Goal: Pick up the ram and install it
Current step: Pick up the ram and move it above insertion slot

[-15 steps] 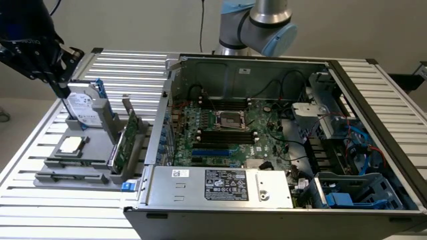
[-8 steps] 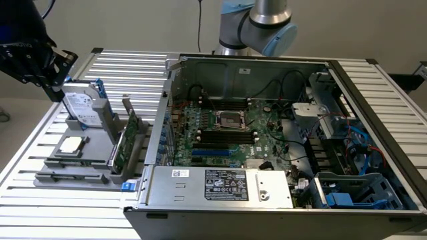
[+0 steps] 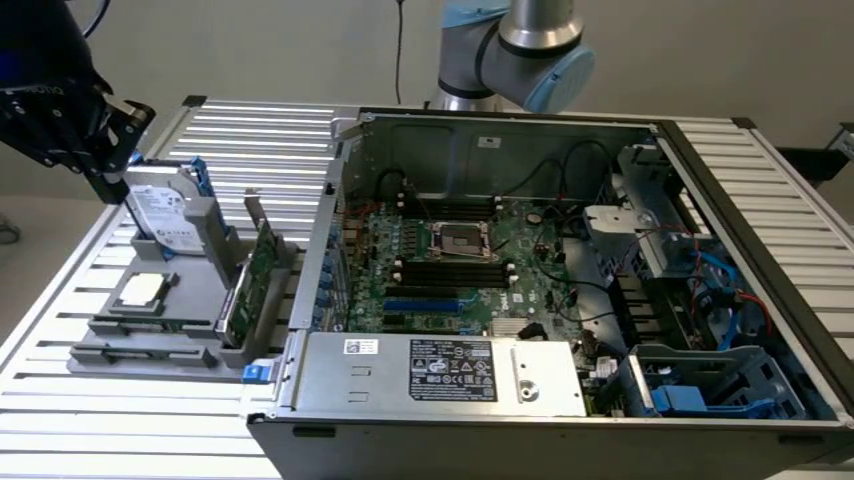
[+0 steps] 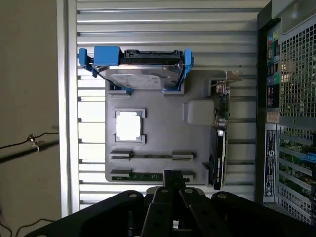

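Two ram sticks stand on edge in the grey holder point(image 3: 187, 300). One ram stick point(image 4: 148, 176) shows its green board, and the other ram stick point(image 4: 150, 156) lies one slot further in. In the exterior view they sit at the holder's near end point(image 3: 144, 326). My gripper point(image 4: 172, 177) hangs above the holder, its black fingers together with nothing between them. The exterior view puts the gripper point(image 3: 102, 180) high at its left, beside the hard drive. Black memory slots point(image 3: 454, 270) lie on the motherboard inside the open case.
The holder also carries a hard drive in a blue bracket point(image 4: 140, 79), a CPU point(image 4: 128, 126) and an upright green expansion card point(image 4: 219, 143). The open computer case point(image 3: 561, 390) stands at the exterior view's right on a slatted metal table point(image 3: 80, 420), with cables and a power supply inside.
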{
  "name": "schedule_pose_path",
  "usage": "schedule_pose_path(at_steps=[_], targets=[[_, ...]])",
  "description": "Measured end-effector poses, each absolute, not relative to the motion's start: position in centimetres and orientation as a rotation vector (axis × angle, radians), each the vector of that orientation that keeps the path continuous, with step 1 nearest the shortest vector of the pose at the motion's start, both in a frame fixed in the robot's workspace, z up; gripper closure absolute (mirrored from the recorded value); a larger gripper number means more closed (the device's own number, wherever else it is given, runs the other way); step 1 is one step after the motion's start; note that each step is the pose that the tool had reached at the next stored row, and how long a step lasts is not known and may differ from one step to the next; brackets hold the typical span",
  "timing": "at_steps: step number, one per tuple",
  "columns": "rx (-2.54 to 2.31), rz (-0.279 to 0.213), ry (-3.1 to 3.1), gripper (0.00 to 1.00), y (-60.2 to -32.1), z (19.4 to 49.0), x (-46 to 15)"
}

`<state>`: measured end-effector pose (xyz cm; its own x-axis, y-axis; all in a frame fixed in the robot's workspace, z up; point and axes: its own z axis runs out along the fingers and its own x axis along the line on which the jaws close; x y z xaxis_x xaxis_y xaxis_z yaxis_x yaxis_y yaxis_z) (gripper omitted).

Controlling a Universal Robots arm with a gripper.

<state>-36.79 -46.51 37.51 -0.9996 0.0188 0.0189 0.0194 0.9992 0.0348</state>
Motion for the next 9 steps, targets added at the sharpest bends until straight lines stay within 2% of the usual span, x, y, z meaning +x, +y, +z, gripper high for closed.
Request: schedule_pose_path(at_steps=[9], targets=[[0.002,-0.055,-3.124,0.89,-46.57,37.45,-36.85]])
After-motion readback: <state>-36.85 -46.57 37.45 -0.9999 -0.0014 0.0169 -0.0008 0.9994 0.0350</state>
